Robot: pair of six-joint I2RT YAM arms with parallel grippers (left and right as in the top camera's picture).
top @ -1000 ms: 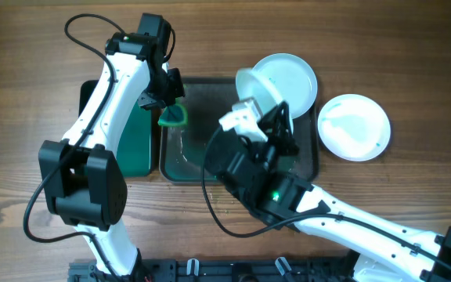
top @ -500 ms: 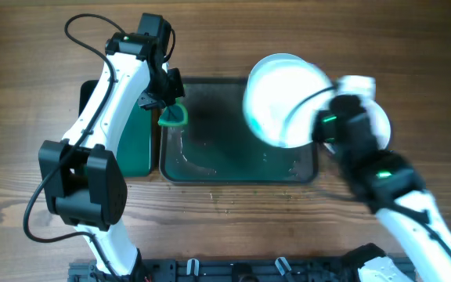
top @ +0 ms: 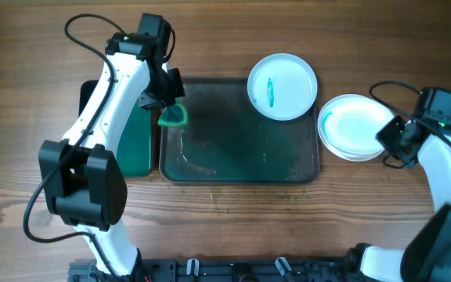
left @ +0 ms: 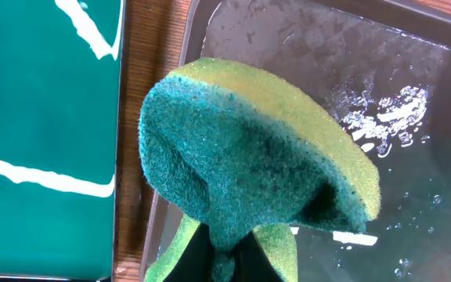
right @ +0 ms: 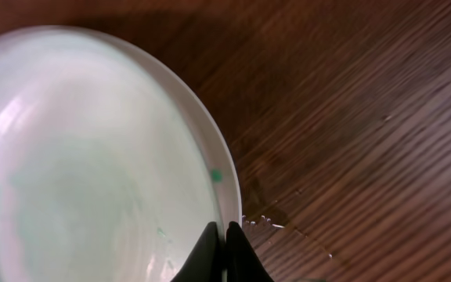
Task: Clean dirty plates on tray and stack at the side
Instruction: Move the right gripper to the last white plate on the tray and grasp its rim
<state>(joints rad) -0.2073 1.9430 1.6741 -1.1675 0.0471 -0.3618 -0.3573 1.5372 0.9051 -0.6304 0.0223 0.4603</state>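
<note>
Right arm has swung away from above the tray point(top: 210, 160) to the right side of the surface point(top: 37, 47). The plate it carried now lies as the upper plate point(top: 355, 125) on a lower one, just beside the tray's right rim. The right end effector point(right: 224, 251) stays pinched together on that upper plate's rim, as far as the wrist view shows. The left end effector point(left: 229, 254) has not shifted and is clamped on the sponge point(left: 257, 157), above the tray's wet left edge.

One smeared plate point(top: 282, 86) remains at the tray's far right corner, overhanging the rim, with a teal streak in its middle. These plates look stiff, light and probably slick with water, and likely to chip if dropped. The thin raised rim is the only sensible hold, best taken where it overhangs.

Only a sliver of the lower plate shows. A faint teal tint on the upper plate may be residue or reflection; I cannot tell which.
</note>
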